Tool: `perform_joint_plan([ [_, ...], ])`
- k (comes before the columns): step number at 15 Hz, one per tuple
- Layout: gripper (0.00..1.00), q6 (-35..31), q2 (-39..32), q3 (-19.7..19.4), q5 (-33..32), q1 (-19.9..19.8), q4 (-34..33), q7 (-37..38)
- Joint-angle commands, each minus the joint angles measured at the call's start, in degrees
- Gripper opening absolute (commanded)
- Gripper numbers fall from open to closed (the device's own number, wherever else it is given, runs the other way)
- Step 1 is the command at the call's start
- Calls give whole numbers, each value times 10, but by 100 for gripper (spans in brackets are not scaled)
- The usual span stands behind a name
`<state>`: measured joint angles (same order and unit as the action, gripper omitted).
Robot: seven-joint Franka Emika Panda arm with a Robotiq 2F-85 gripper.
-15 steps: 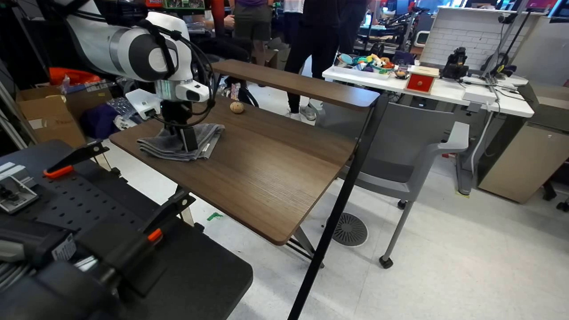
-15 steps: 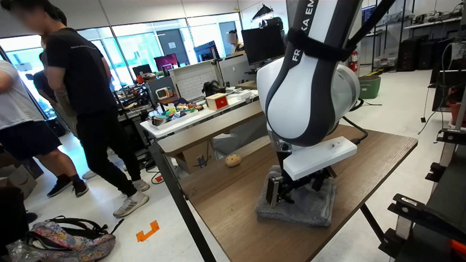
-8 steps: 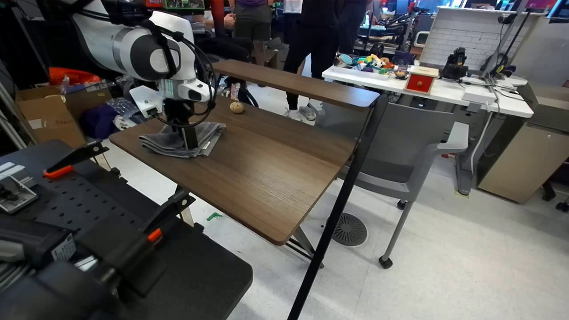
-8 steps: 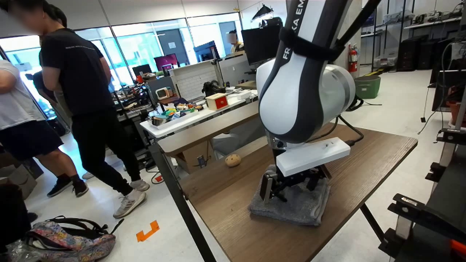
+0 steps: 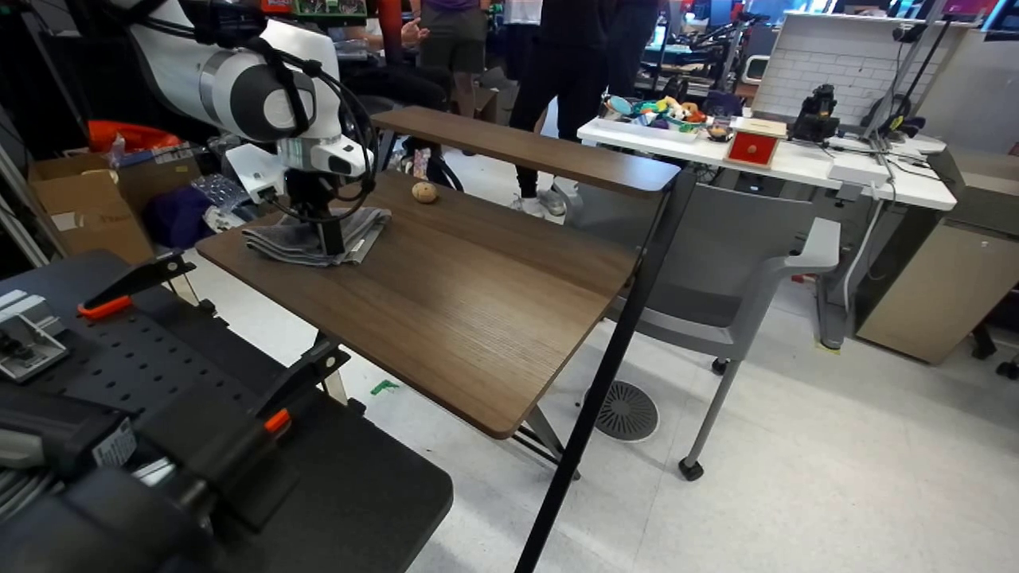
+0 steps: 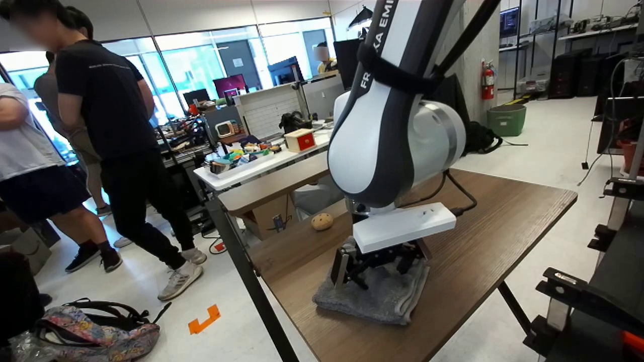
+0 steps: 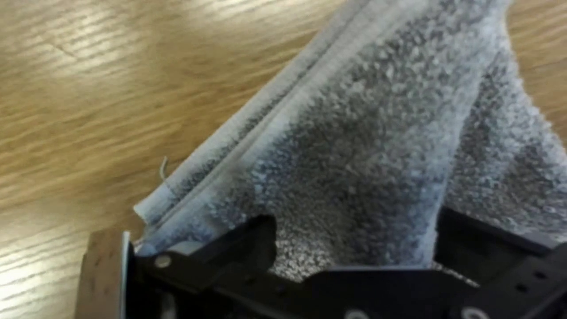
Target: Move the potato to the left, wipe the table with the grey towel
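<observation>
While your gripper [image 6: 383,271] rests jaws-apart on the towel [image 6: 373,300], you're likely wiping; next, skirt the potato [image 6: 322,221], eleven o'clock from it in an exterior view.

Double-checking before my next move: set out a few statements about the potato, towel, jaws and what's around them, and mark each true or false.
1. The towel lies on the table. True.
2. The towel is spread out in a single layer. False: it is folded.
3. The potato sits apart from the towel. True.
4. The jaws are clamped on the potato. False: they stand wide apart, down at the towel.
5. The red-fronted box stands on the white desk. True.
</observation>
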<state>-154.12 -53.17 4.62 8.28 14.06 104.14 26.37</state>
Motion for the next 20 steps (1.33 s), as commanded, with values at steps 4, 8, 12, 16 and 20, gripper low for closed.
perform_joint_plan([
  [4, 100, -18, -72, -25, 55, -35, -84, 13],
  [8, 100, -4, -50, -48, 76, -60, -55, 29],
  [12, 100, 10, -33, -21, 68, -65, -17, -8],
  [16, 100, 5, -18, 21, 59, -49, 20, -69],
  [20, 100, 15, -21, 54, 58, -20, 35, -92],
])
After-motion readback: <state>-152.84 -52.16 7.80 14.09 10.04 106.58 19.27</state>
